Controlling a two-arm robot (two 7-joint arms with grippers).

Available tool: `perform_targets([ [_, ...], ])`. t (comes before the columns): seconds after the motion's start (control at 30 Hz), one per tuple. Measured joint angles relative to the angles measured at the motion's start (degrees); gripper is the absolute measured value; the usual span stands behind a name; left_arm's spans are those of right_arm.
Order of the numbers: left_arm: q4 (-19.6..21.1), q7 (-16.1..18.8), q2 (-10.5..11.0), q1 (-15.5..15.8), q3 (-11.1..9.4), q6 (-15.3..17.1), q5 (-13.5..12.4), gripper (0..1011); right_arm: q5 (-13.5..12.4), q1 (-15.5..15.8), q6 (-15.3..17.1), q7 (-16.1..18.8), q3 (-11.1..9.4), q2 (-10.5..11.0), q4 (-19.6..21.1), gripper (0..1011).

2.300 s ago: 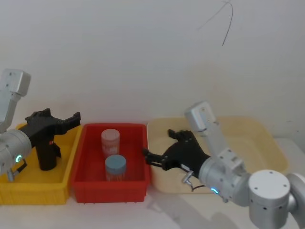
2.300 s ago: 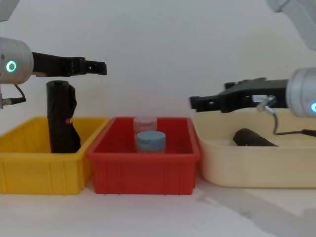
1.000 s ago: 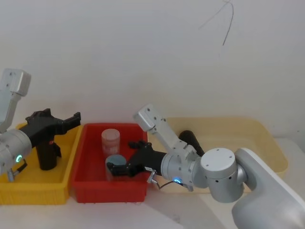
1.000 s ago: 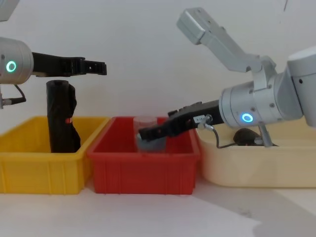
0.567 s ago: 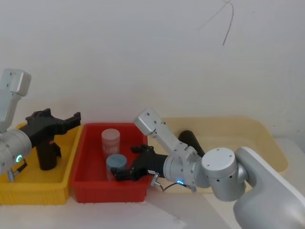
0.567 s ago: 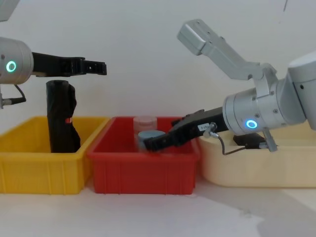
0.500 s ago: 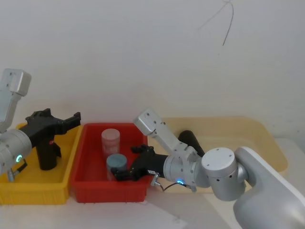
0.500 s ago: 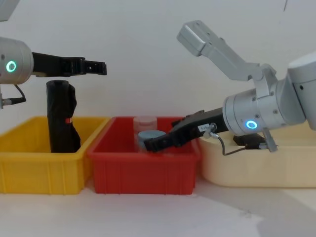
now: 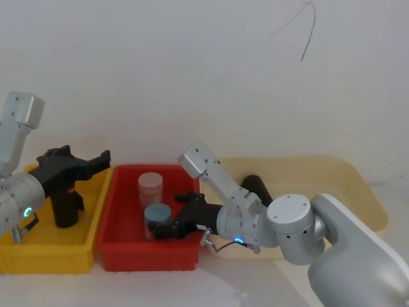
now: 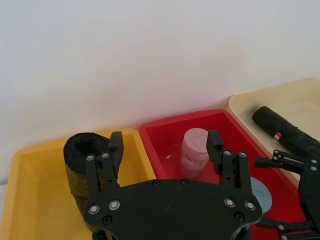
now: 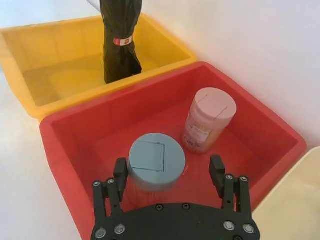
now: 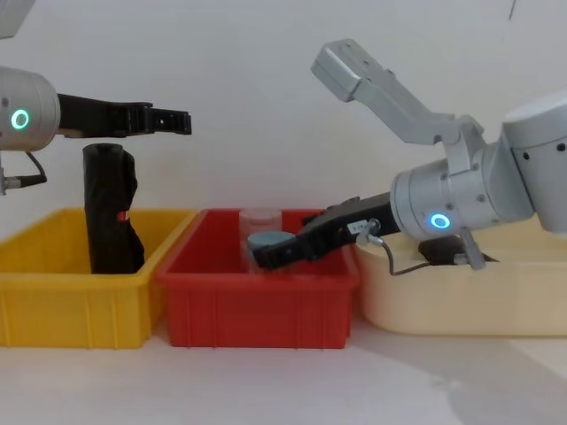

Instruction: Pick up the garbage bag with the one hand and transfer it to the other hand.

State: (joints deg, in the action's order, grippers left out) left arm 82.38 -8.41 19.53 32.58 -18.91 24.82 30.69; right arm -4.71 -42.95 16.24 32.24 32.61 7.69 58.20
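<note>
Head view tells you nothing is done yet: the garbage bag (image 9: 257,188) lies untouched in the cream bin (image 9: 358,185). Your right gripper (image 9: 160,229), fingers wide open and empty, has left that bin since the earliest frame and now straddles the blue-lidded jar (image 11: 156,161) in the red bin (image 9: 121,252). Your left gripper (image 12: 173,119) hovers open above the yellow bin (image 12: 53,305). Pick-up and handover both remain.

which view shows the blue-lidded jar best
The right wrist view: the blue-lidded jar sits unobstructed between the right hand's open fingers, in the red bin. In the head view the hand crowds it; in the chest view it hides most of it; the left wrist view shows a sliver.
</note>
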Motion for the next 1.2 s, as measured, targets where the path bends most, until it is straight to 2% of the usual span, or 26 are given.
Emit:
perform_targets([
  [0.6, 0.0, 0.0, 0.0, 0.0, 0.0, 0.0, 0.0, 1001, -1.2, -0.9, -0.4, 0.3, 0.9, -0.9, -1.8, 996],
  [0.77, 0.0, 0.0, 0.0, 0.0, 0.0, 0.0, 0.0, 1001, -1.7, -0.9, -0.7, 0.3, 0.9, -1.0, -2.0, 913],
  [1.03, 0.0, 0.0, 0.0, 0.0, 0.0, 0.0, 0.0, 1001, -2.5, -0.7, -1.0, -0.3, 0.6, -1.3, -2.3, 680],
  [1.2, 0.0, 0.0, 0.0, 0.0, 0.0, 0.0, 0.0, 1001, -3.3, -0.2, -0.9, -0.9, 0.1, -1.4, -2.1, 668],
])
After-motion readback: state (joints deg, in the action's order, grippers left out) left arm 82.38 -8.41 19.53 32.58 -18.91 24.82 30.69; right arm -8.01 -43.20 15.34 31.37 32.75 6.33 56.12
